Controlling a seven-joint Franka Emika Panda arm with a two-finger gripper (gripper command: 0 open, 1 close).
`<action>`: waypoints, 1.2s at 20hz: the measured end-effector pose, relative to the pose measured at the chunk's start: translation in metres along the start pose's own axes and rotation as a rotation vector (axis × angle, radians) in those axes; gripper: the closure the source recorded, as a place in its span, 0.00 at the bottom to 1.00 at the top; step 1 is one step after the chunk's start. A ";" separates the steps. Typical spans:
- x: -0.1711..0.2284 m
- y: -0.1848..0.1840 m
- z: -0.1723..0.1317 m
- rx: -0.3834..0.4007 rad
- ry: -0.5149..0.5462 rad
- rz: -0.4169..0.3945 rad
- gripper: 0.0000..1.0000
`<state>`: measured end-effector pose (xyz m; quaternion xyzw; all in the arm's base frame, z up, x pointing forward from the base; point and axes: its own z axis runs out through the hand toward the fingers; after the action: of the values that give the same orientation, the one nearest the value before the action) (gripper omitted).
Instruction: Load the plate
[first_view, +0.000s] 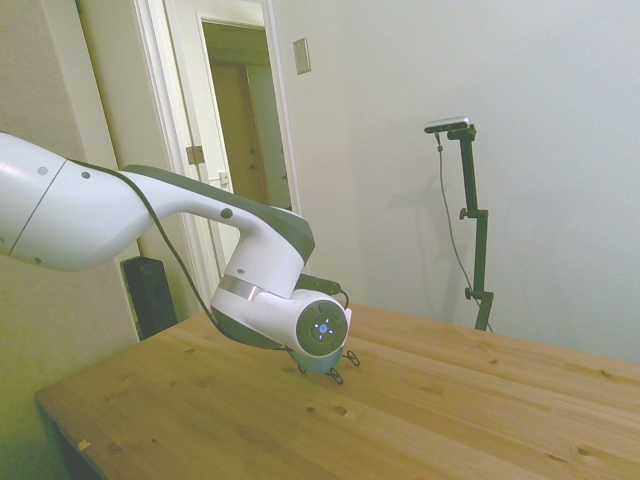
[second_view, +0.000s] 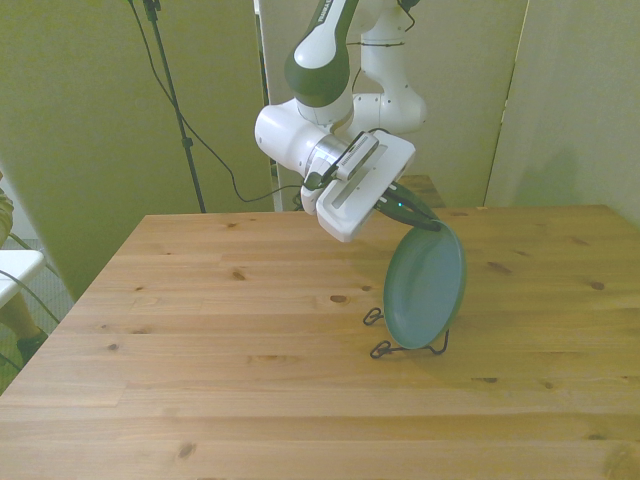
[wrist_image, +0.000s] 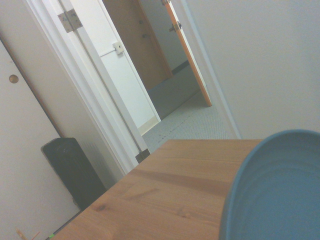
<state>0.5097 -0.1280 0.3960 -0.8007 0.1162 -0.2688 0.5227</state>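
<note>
The teal plate (second_view: 425, 285) stands on edge, nearly upright, its lower rim resting in a thin black wire stand (second_view: 380, 348) on the wooden table (second_view: 250, 330). My gripper (second_view: 428, 226) comes down at a slant from the front view's left, and its dark fingers are closed on the plate's top rim. From the side the arm's wrist hides almost all of the plate. Only a pale teal sliver (first_view: 318, 363) and the stand's wire feet (first_view: 347, 360) show beneath it. The wrist view has the plate's (wrist_image: 280, 190) inner face close up.
Beyond the table's far edge in the side view are an open doorway (first_view: 245, 120) and a black box (first_view: 150, 295) on the floor. The wall stands close behind the table.
</note>
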 end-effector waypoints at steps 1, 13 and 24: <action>0.001 0.000 0.000 0.000 0.000 0.001 0.00; 0.003 -0.015 -0.002 -0.011 0.005 -0.018 0.00; -0.019 -0.095 -0.038 -0.081 0.140 -0.127 0.00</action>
<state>0.4636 -0.1079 0.4876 -0.8061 0.1123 -0.3516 0.4625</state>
